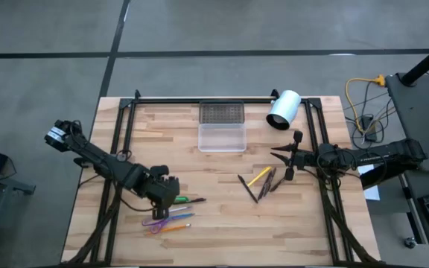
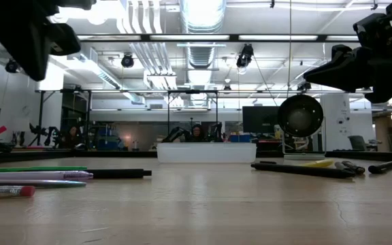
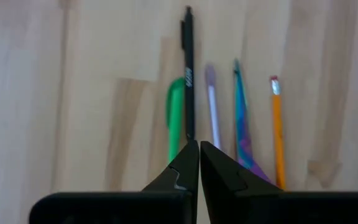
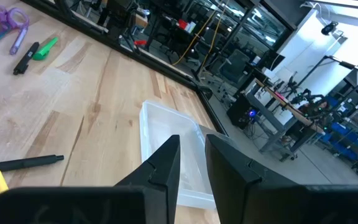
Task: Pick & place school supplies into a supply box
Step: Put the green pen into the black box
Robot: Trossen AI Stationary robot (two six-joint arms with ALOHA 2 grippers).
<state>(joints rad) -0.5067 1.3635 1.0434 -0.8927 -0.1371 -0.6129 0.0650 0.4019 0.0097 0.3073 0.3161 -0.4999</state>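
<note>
Both arms are dark, near-black, built of slim tubular links joined by thicker rounded joints. The left arm point(image 1: 99, 158) carries a pale grey-white block at its joint farthest from the supply box point(image 1: 222, 136) and ends in a chunky black wrist housing. The left gripper point(image 3: 199, 163) has matte black wedge-shaped fingers with small stepped notches, as does the right gripper point(image 4: 191, 163).

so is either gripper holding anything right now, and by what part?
Nothing held. Left gripper is shut and empty above the black pen; right gripper is open.
</note>
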